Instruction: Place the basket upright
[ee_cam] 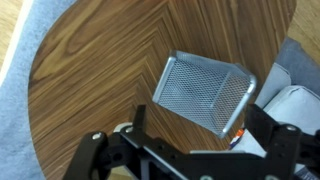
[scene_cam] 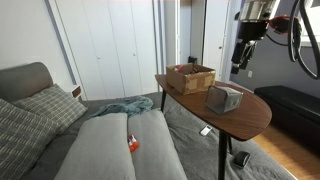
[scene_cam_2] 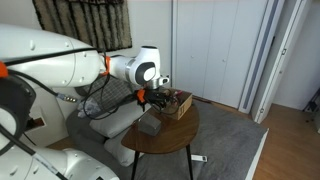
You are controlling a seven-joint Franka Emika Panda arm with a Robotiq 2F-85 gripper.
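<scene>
One tipped grey basket (ee_cam: 205, 92), one brown box (scene_cam: 190, 77), one table (scene_cam: 255, 118), one claw (scene_cam: 241, 62), apart and empty.

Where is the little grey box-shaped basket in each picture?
In an exterior view: the small grey mesh basket sits right of centre on the brown wooden table, next to the open cardboard box.
In an exterior view: the basket is at lower centre, near the table's edge, in front of the box.
Wrist view: the basket is middle right.
Shared landmark: the wooden table.
</scene>
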